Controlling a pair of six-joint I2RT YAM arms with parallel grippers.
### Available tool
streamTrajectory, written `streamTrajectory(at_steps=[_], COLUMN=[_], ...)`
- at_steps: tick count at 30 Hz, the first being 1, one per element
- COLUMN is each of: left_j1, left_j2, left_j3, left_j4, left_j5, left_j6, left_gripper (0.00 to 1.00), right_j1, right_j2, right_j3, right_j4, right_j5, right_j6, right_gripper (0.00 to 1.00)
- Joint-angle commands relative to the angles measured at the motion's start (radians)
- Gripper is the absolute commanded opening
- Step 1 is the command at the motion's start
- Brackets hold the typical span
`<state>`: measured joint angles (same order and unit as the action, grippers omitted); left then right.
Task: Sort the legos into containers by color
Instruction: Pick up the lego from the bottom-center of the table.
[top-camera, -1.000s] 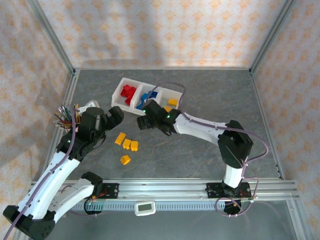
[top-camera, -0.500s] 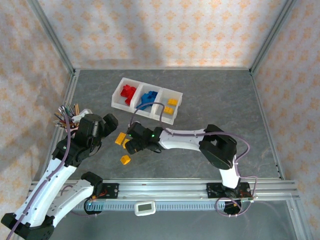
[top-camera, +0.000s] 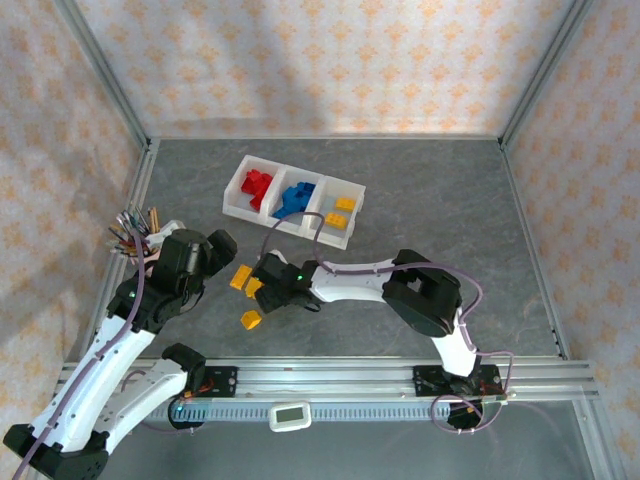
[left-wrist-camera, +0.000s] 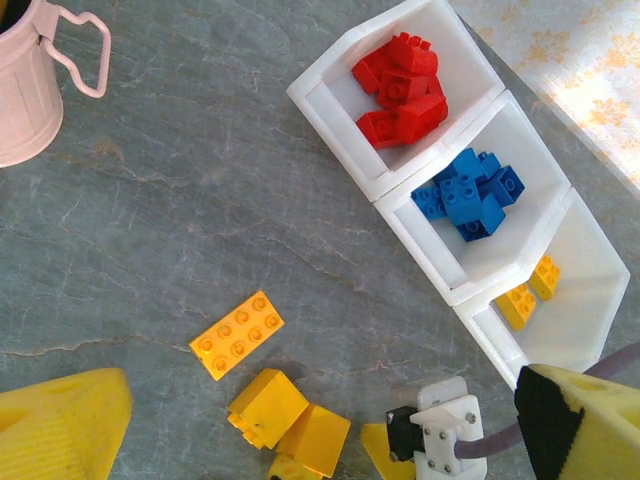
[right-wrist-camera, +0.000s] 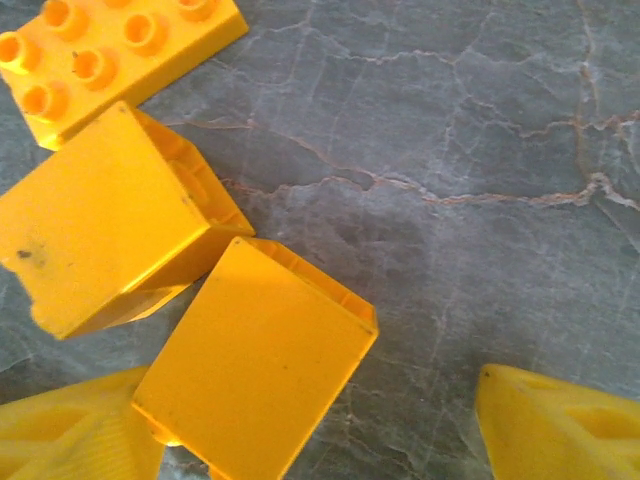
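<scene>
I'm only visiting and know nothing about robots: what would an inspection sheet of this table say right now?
Surface: grey marbled table, no spills seen.
Job's things: tray holds red bricks, blue bricks and yellow bricks, one colour per compartment; loose yellow bricks lie on the table.
Clutter: pink cup of pencils.
Grippers: left gripper open, above the table; right gripper low, jaws open astride a loose cube.
Cables: purple cable loops up beside the tray.
Surroundings: patterned walls, metal frame.
</scene>
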<state>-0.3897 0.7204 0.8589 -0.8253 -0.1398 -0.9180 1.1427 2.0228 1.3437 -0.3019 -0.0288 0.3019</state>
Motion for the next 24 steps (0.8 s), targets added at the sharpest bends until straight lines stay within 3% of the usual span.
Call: streamTrajectory(at_steps=[1,10,18,24], left_j1=[0.011,0.011,0.011,0.011], left_j2=[0.001,0.004,0.007,0.035], left_j3=[0.003,0.008,0.005,0.010], left_j4=[-0.019,-0.013,-0.004,0.056], left_j5=[-0.020,-0.029,-0.022,0.020], left_j6=[-0.001,0.000,0.007,0.036], left_gripper=[1.00,1.00,1.00,0.99], right_j1=[0.002,0.000,-0.030,-0.066], right_j2=[-0.010,0.047,0.033,-0.069], right_j3=[0.020,0.072,0.058,0.002], right_j4=[-0.035,0.002,0.011,0.002], right_j5=[0.081,0.051,0.037,0.044], right_j6=[0.026,0.032,0.036,0.041], right_gripper=[0.74,0.67,0.50,0.38])
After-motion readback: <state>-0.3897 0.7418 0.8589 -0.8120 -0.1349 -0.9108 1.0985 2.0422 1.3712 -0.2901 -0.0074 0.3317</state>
